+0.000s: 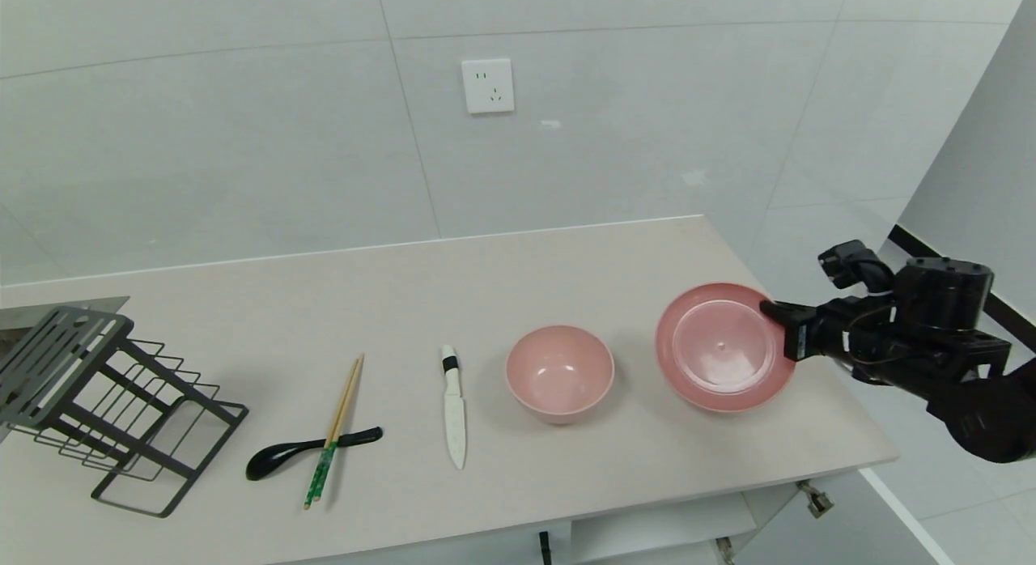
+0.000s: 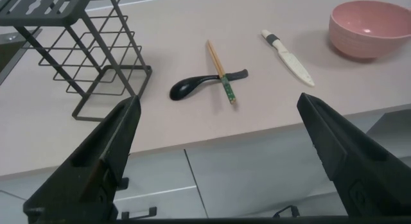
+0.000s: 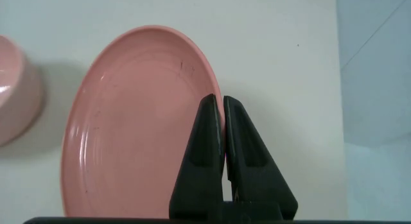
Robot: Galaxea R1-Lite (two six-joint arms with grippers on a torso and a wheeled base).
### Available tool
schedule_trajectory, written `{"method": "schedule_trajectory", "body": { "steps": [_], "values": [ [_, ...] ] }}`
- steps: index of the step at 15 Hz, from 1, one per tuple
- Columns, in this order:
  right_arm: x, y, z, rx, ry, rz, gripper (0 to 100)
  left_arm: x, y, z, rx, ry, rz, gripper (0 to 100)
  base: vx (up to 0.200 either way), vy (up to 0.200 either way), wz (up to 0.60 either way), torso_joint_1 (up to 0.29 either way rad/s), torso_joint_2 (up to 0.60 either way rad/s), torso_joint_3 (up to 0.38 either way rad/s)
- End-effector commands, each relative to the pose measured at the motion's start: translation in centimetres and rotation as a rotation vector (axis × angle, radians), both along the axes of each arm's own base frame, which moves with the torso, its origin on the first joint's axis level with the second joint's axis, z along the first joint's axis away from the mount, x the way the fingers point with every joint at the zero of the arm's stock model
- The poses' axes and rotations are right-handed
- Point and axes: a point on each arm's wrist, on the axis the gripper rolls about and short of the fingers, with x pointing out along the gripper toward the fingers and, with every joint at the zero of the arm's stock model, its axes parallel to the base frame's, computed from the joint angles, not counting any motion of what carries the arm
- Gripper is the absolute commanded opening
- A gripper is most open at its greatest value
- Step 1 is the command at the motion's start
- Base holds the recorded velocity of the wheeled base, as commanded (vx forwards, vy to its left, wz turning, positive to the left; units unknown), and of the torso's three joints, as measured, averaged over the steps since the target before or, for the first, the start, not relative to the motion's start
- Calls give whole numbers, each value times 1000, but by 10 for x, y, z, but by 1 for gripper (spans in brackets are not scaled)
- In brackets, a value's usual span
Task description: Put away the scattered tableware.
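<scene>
Sideways, right claw pinching plate rim

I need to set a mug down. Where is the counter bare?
The counter is bare along its back, between the wall and the row of tableware. A smaller gap lies between chopsticks and knife. It is crowded from bowl to plate, whose rim the right gripper pinches, and around rack and spoon.

Plate and bowl: smooth pink plastic, glossy. Spoon, left of the bowl: glossy black. Chopsticks: wood, matt. Rack: dark metal wire, matt. Countertop: smooth, matt beige.
</scene>
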Motion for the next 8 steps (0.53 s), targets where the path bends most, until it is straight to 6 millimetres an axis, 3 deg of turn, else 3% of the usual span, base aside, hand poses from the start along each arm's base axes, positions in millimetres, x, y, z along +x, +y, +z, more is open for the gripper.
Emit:
{"method": "schedule_trajectory", "body": {
  "steps": [1, 2, 4, 6, 8],
  "values": [
    [-44, -4, 30, 30, -87, 4, 0, 0, 0, 0, 3, 0, -2, 100, 0, 0, 0, 0, 0, 0],
    [-56, -5, 32, 66, -107, 0, 0, 0, -1, 1, 25, -9, -59, 100, 0, 0, 0, 0, 0, 0],
    [-71, -7, 18, 76, -80, 1, 0, -2, -3, 22, 66, -213, -135, 100, 0, 0, 0, 0, 0, 0],
    [-72, -3, 18, 78, -80, 14, 0, 2, -3, 25, 51, -183, -147, 100, 0, 0, 0, 0, 0, 0],
    [-76, -2, 24, 87, -105, 20, 0, 4, -3, 42, 29, -178, -217, 100, 0, 0, 0, 0, 0, 0]
  ]
}}
